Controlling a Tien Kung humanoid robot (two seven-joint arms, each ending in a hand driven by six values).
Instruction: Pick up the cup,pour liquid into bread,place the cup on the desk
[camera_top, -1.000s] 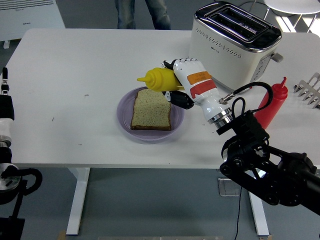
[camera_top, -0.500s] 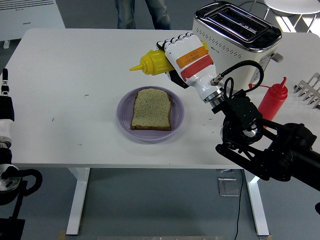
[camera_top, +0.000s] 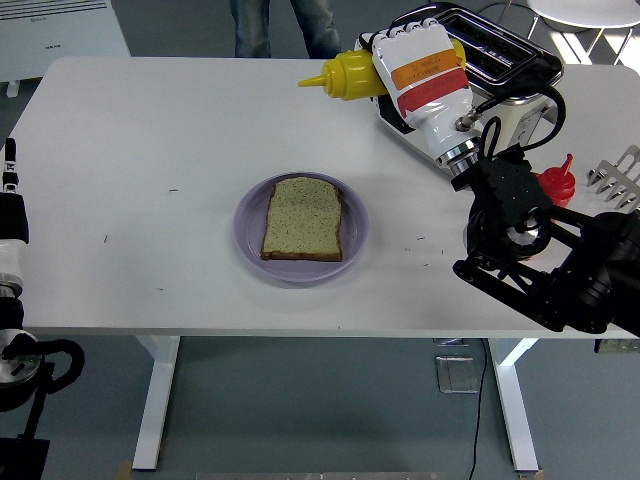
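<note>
A slice of bread lies on a purple plate at the table's middle. My right hand, white with orange and red bands, is shut on a yellow squeeze bottle. The bottle lies on its side, nozzle pointing left, held high above the table's far side, up and right of the bread and in front of the toaster. My left arm rests at the left edge, off the table.
A white and chrome toaster stands at the back right, partly behind my hand. A red squeeze bottle stands right of it, partly hidden by my arm. A rack shows at the right edge. A person's legs stand beyond the table.
My right hand has lifted the yellow bottle from just over the bread, up and to the right, away from the plate. The bottle stays on its side.
</note>
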